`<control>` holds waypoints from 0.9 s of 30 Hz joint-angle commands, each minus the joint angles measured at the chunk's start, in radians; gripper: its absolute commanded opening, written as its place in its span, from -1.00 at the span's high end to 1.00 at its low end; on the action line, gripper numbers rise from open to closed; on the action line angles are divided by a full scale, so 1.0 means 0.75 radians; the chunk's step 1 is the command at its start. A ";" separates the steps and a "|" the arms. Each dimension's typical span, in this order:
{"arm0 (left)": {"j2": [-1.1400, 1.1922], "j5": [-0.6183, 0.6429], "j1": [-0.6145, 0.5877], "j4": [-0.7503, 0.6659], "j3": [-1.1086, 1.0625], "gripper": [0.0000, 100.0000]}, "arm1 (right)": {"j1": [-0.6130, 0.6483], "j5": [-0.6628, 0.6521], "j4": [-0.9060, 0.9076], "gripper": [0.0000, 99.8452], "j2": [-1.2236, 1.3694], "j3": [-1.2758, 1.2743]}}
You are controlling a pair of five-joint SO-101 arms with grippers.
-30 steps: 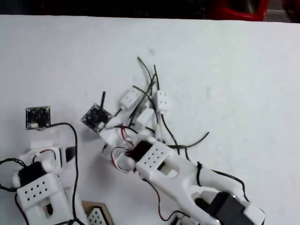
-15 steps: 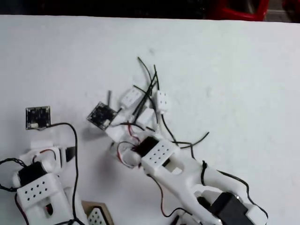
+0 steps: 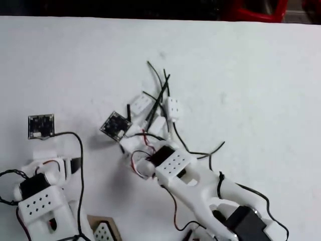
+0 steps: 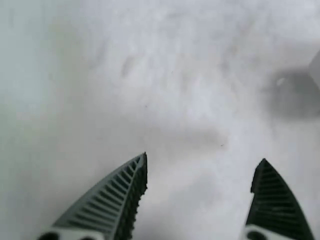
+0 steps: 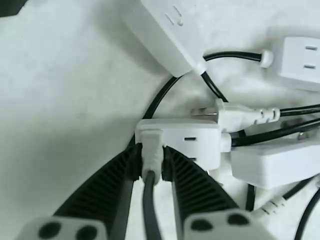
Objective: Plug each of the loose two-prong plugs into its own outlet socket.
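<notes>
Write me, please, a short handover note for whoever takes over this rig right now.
Left gripper: fingers open over the table, holding nothing.
Right gripper: fingers shut on a white plug butted against the end of an outlet block; seated or not, I cannot tell.
A second plug lies beside that block, prongs bare, unplugged.
A further outlet block lies close by.
Left to do: check the held plug, then plug in the loose one.

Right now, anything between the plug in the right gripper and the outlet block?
Nothing visible. The white plug in the right gripper touches the outlet block at its end. A loose two-prong plug lies beside the block, not between.
</notes>
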State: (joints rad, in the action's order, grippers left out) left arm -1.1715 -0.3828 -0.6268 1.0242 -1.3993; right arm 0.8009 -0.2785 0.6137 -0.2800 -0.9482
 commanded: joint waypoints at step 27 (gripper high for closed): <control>-0.024 0.008 -0.013 -0.023 0.008 0.34 | -0.026 0.080 0.026 0.97 -0.257 -0.049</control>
State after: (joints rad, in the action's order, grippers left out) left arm -1.1715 -0.3828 -0.6268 1.0242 -1.3993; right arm 0.7979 -0.2294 0.6260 -0.4289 -0.9912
